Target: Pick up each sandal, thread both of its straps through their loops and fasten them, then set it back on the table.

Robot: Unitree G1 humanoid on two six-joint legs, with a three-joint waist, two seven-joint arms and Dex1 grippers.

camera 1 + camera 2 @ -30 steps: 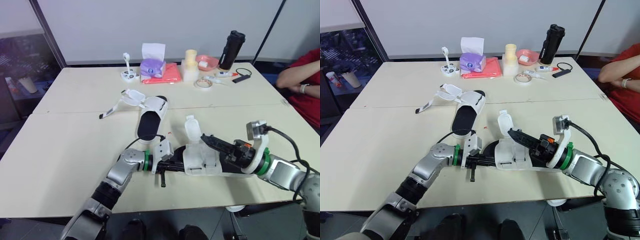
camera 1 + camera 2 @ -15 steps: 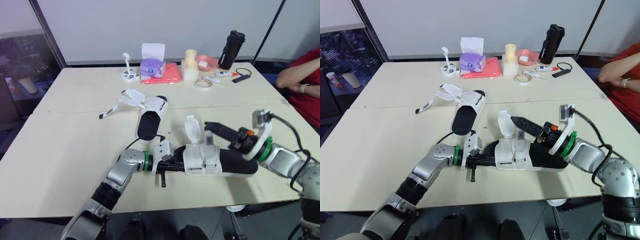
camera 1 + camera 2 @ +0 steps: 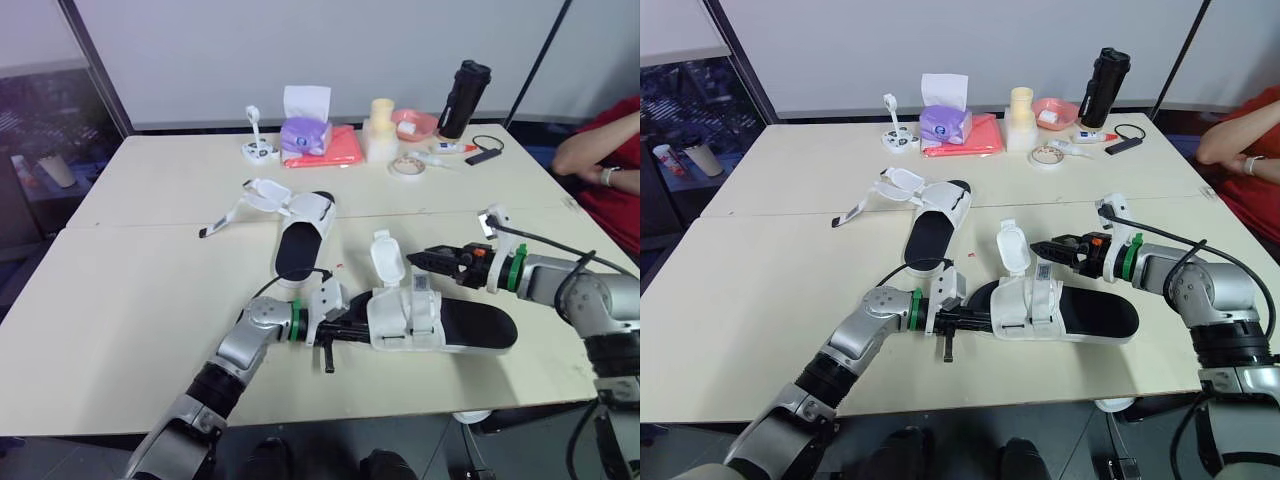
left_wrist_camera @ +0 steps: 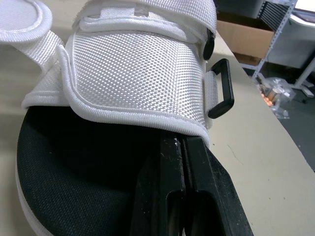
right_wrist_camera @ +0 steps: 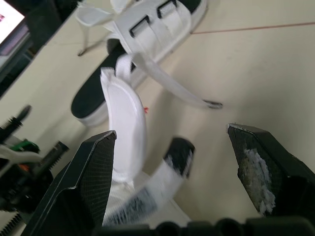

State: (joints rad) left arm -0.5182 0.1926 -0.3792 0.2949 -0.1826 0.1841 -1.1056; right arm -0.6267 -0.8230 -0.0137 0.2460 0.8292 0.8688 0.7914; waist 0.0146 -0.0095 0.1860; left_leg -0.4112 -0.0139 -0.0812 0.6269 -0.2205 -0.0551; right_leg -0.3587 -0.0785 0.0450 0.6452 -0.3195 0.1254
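**A:** Where's the L gripper (image 3: pixel 338 332) rn?

**B:** Low at the toe end of the near sandal (image 3: pixel 478 325). Its fingers (image 4: pixel 197 167) are pressed tight together, no gap. They're lying on the black footbed w/ the tips tucked under the white upper (image 3: pixel 405 318). Can't tell if anything's caught btw them.

**A:** And the other one?

**B:** R gripper (image 3: pixel 414 262) is hovering off the table (image 3: pixel 130 290), jaws spread wide, nothing in them. It's pointing at the strap flap (image 3: pixel 385 257) that stands up from that same sandal. Just beside it, not touching afaict.

**A:** So the sandal's down?

**B:** Yep, flat on the table near the front edge, btw the two grippers. Toe's toward the robot's left, heel to its right. There's a black loop (image 4: pixel 221 88) on the side of the upper w/ no strap thru it.

**A:** 2nd one?

**B:** The far sandal (image 3: pixel 300 238) is mid-table, behind the first and well apart from both grippers. Its loose straps (image 3: pixel 240 205) are splayed out to the robot's left, undone.

**A:** Anything else around?

**B:** Clutter along the far edge: tissue box (image 3: pixel 303 133), pink cloth (image 3: pixel 338 148), tape roll (image 3: pixel 405 166), black bottle (image 3: pixel 464 97). Also a person's arm (image 3: pixel 600 165) in a red sleeve, resting at the right corner.
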